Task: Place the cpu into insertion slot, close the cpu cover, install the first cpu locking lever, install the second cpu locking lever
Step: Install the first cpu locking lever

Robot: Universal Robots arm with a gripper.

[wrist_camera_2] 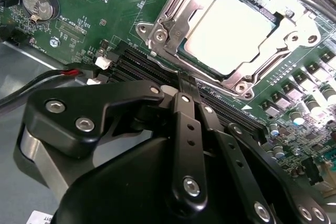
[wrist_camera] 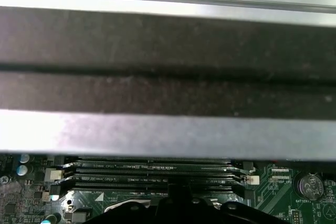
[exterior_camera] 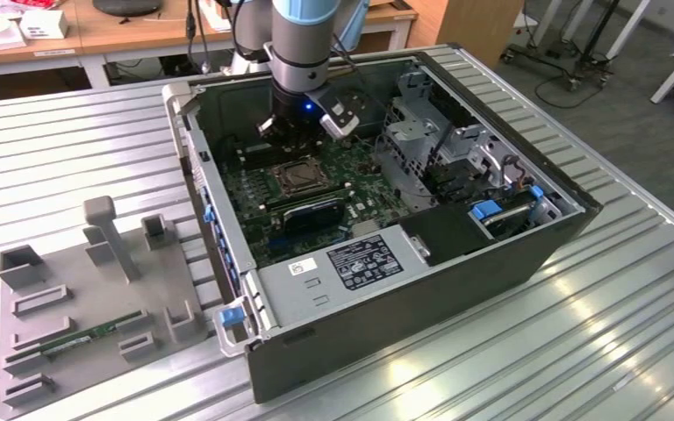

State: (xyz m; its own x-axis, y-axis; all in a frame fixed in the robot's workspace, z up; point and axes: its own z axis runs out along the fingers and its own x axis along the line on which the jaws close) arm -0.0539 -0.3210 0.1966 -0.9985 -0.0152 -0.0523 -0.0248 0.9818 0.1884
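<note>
An open computer case (exterior_camera: 431, 324) lay on a slatted metal table (exterior_camera: 618, 351), its walls all around the gripper (exterior_camera: 294, 147). Long black memory slots (wrist_camera_2: 139, 64) ran just beside the gripper, and a coin battery (wrist_camera_2: 35, 1) sat farther off (a red-and-black cable (wrist_camera_2: 47, 77) lay nearer). Well apart from the gripper, outside the case, a gray fixture tray (exterior_camera: 91, 298) held a green memory stick (exterior_camera: 85, 338).

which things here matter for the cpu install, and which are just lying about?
In the job: cpu, cpu cover, insertion slot, gripper.
Lying about: memory stick on the grey fixture tray, coin battery, memory slots.
</note>
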